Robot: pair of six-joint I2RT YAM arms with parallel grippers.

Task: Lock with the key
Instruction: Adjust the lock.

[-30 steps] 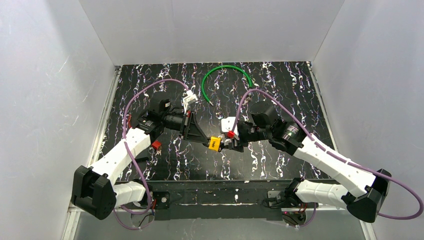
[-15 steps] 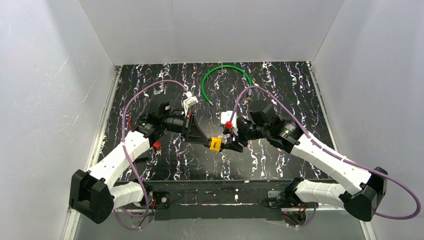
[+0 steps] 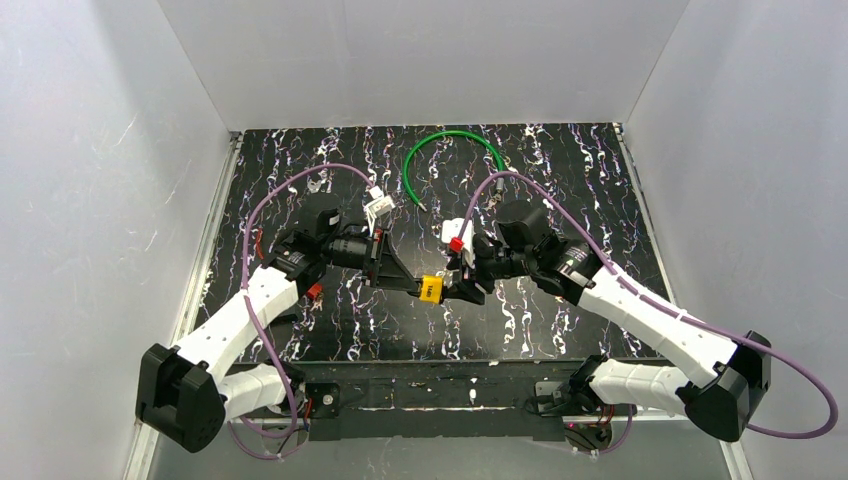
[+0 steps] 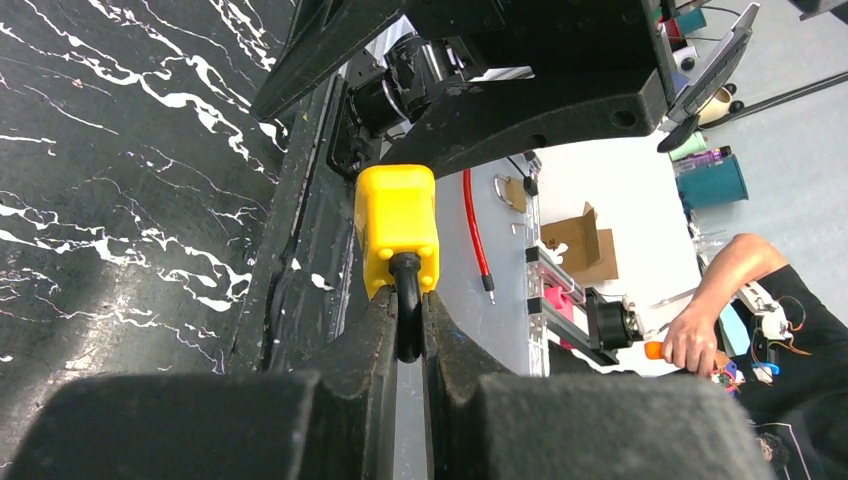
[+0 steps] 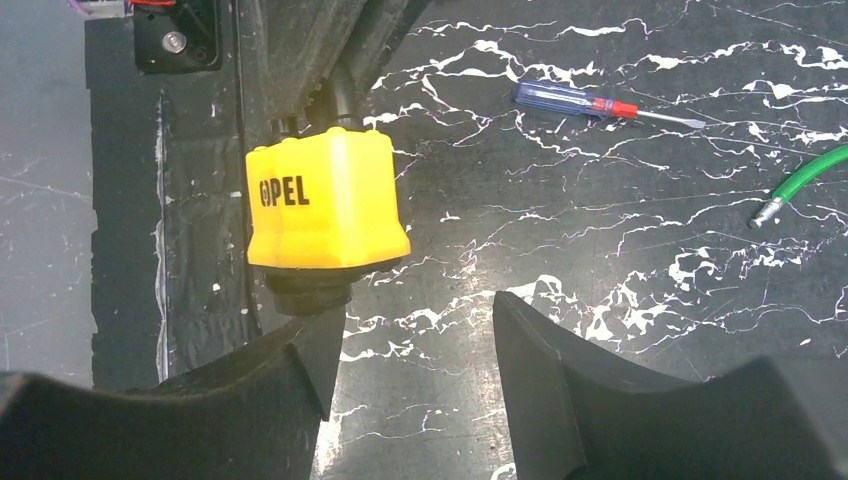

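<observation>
Just above the black marbled table [image 3: 560, 180], the left gripper [image 4: 408, 325] clamps its fingers tight on the dark shackle [image 4: 406, 290] of the yellow lock [image 5: 322, 205], holding it off the surface between the two arms. The right gripper [image 5: 415, 315] hovers at the lock's base, fingers apart, one fingertip [image 5: 325, 345] just beside its dark underside. Beyond lie a blue-handled screwdriver [image 5: 590, 103] and, farther back, a green cable [image 3: 455, 134].
</observation>
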